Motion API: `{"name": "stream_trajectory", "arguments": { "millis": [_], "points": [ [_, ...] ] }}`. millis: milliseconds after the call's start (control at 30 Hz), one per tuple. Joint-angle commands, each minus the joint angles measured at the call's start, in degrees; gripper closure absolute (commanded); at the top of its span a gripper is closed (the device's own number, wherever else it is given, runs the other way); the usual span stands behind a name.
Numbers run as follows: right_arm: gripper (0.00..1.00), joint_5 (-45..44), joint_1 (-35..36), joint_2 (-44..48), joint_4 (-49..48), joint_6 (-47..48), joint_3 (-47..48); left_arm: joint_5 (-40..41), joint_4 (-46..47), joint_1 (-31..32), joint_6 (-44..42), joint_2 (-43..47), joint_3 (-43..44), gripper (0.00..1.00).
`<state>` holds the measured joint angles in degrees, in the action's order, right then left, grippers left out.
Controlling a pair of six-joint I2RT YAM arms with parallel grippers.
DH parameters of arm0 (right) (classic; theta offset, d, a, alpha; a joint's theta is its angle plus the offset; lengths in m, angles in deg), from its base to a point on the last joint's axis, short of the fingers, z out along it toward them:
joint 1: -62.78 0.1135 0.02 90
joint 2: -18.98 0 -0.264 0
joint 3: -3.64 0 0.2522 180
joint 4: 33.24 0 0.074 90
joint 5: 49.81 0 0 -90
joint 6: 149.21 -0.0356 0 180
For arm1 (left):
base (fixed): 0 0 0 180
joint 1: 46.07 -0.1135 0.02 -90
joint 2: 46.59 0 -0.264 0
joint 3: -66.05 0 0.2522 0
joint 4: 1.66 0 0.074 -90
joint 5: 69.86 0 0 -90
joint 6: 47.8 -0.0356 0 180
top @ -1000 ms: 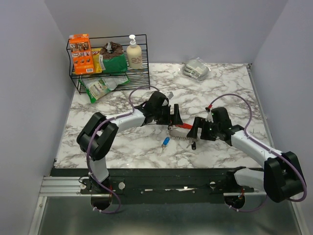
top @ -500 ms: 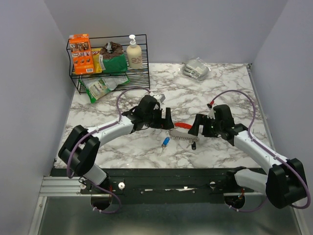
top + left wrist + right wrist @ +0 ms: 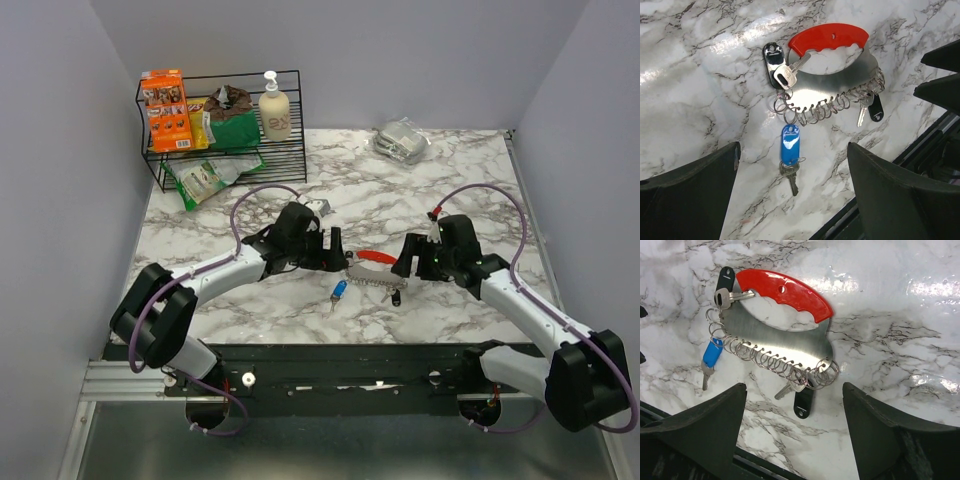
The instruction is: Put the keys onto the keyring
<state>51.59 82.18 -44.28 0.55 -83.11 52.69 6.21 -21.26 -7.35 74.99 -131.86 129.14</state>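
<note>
On the marble surface, between the two tools, we see the keyring: red grip, steel plate, a row of rings, with a blue-tagged key at one end ring, a black-tagged key by the grip and a second black-tagged key at the other end. Left tool and right tool both have fingers spread wide, holding nothing. Print on tags and the orange box: unreadable to us.

red-handled silver keyring, blue-tagged key, grey-veined white table
</note>
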Motion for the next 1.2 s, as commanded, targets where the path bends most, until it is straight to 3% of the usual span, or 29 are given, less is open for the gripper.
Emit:
{"name": "stream_trajectory", "arguments": {
  "millis": [0,333,633,767,1167],
  "points": [
    [0.15,-2.1,0.3,1.1,1.9,0.9,-0.3,1.8,2.0,-0.2,0.3,2.8,-2.5,0.05],
    [0.13,1.3,3.2,-0.9,0.1,1.2,0.4,2.5,4.0,-0.3,1.2,3.2,-4.6,0.1],
    [0.12,3.6,5.1,-1.3,-2.3,1.8,0.0,1.7,5.6,-0.2,1.5,2.7,-5.2,0.25],
    [0.12,4.2,6.0,-1.6,-3.4,1.7,0.0,1.5,7.3,-0.3,1.2,1.5,-5.1,0.37],
    [0.11,4.8,7.1,-2.4,-4.0,1.8,0.3,-1.5,12.0,-0.4,2.4,-5.8,-3.8,0.55]
  ]
}}
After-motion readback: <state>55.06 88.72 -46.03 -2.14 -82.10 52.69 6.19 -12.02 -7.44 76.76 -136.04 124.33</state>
